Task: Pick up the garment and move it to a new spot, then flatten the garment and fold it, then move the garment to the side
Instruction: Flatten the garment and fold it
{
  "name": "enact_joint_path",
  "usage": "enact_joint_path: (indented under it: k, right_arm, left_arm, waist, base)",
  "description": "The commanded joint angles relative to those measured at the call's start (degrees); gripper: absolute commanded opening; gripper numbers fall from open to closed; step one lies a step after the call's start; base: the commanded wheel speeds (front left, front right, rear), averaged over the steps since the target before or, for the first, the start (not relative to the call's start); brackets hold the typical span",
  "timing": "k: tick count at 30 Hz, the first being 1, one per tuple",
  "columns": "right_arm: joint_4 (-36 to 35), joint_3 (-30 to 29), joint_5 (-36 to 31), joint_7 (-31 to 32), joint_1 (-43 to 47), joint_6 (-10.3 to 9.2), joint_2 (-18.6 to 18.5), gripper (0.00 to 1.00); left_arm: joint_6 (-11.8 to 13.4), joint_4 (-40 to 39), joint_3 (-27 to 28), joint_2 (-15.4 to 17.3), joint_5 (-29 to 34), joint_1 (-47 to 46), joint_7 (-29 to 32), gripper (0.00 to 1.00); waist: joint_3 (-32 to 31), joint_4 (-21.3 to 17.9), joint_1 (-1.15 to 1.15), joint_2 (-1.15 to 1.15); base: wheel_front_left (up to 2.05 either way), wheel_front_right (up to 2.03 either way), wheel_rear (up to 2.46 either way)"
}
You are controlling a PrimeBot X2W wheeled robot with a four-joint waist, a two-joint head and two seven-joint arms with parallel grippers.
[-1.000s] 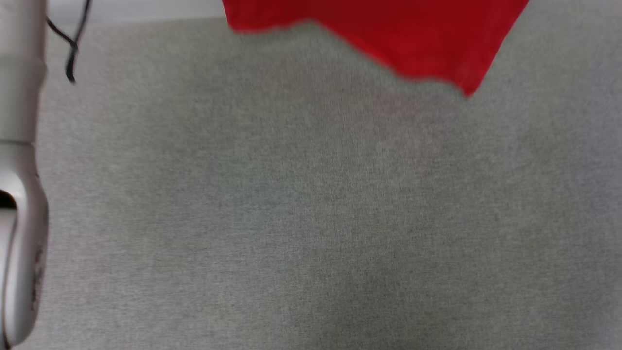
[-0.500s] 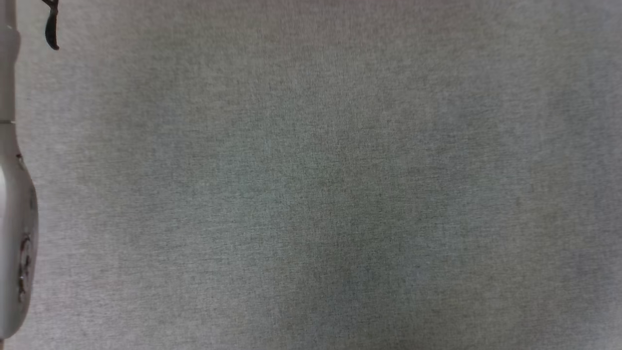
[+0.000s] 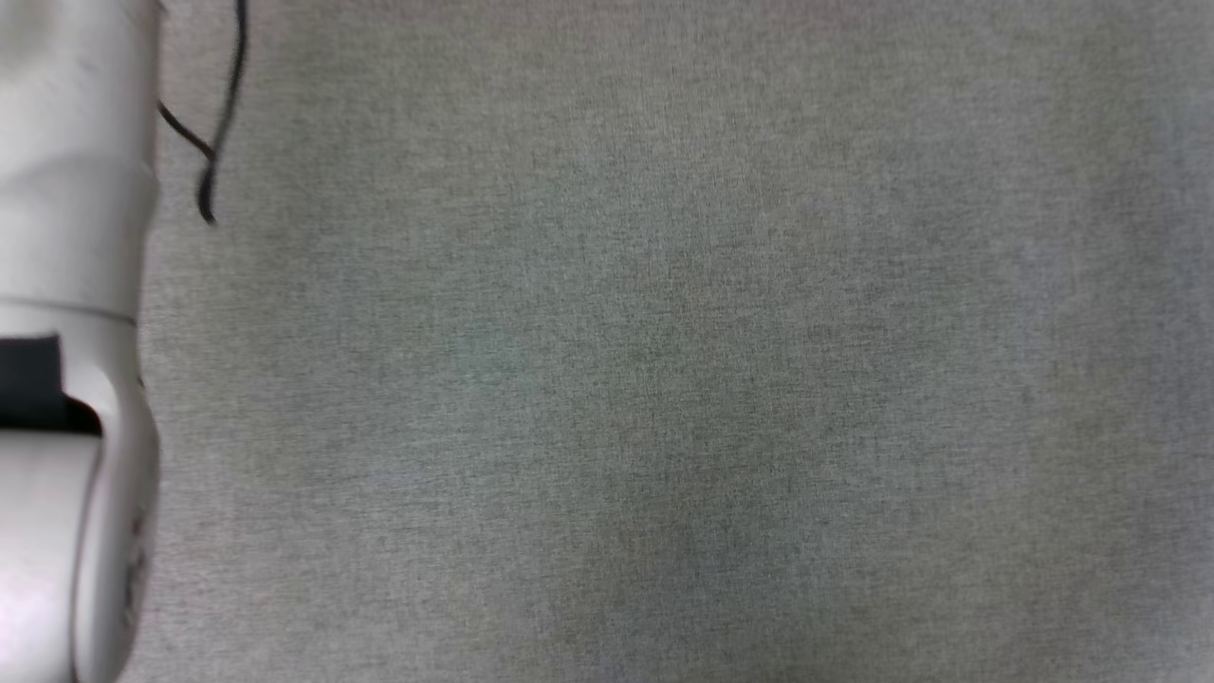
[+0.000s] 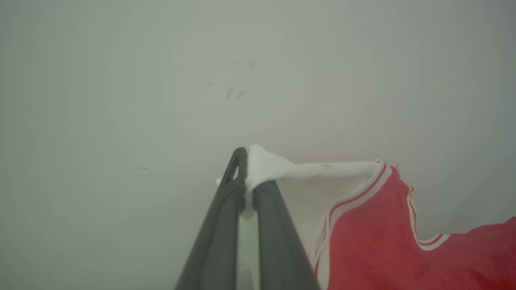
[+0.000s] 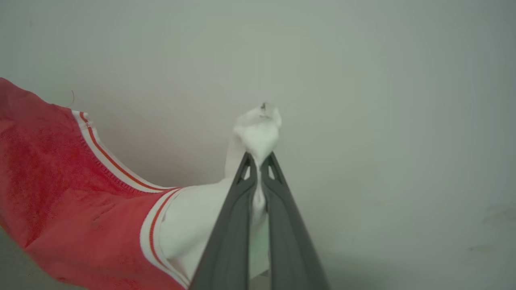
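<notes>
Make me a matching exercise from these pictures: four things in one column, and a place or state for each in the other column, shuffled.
Things
1. bright red thin-fabric jersey with white panels
2. left gripper
3. thin black cable
4. pale rounded forearm

Places or states
A. upper left of the head view, over the grey cloth surface
B. fingers shut
C. gripped by a bunched white corner
D. along the whole left edge of the head view

Pairs: 1-C, 2-B, 3-A, 4-D
</notes>
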Motion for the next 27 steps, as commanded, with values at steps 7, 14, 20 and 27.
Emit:
enact_joint_path:
  k: [7, 14, 20, 27]
  right_arm:
    - [-3.08, 5.88, 7.94, 2.68, 11.54, -0.03, -2.10, 0.00]
    - [-9.71, 9.48, 14.56, 3.40, 27.16, -0.03, -6.00, 0.00]
    - [-14.64, 9.92, 14.94, 3.25, 39.49, -0.04, -9.35, 0.00]
    - [-20.65, 5.84, 13.58, 3.98, 55.39, -0.04, -10.35, 0.00]
  left_arm:
    - [-1.73, -1.11, 1.60, -0.90, -0.65, 11.72, -0.13, 0.00]
    - [-2.72, -5.77, 4.93, -1.11, -1.70, 29.38, -0.14, 0.00]
    - [-2.01, -11.68, 8.37, -1.04, -2.23, 44.93, -0.14, 0.00]
    - [-0.12, -18.01, 9.84, -0.27, -2.28, 62.27, -0.11, 0.00]
  waist:
    - [-6.64, 1.20, -0.01, 0.00]
    - [-14.42, 1.63, -0.01, 0.00]
    - [-19.68, 1.66, -0.01, 0.00]
    - [-26.11, 1.67, -0.01, 0.00]
  base:
    - [0.00, 0.00, 0.00]
    - [0.00, 0.00, 0.00]
    - [0.00, 0.00, 0.00]
    - [0.00, 0.00, 0.00]
